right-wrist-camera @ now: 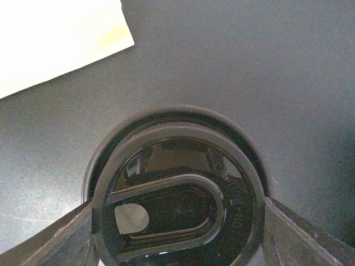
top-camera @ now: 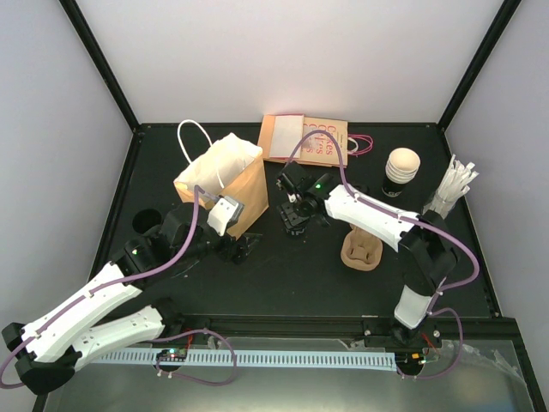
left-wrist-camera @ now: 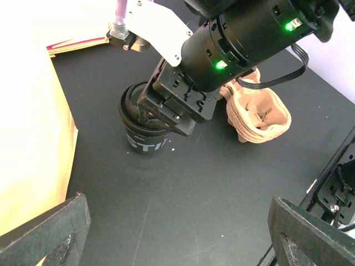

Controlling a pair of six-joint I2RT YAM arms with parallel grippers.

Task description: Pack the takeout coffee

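while the right pincer straddles the lid atop the upright cup, the open bag stands to its left, nearer the empty, wide-open left pincer.

The takeout coffee, a small black paper cup printed with white lettering, is stood upright near the middle of the bench. Its round black lid is laid over the mouth and is straddled at the rim by the right claw.
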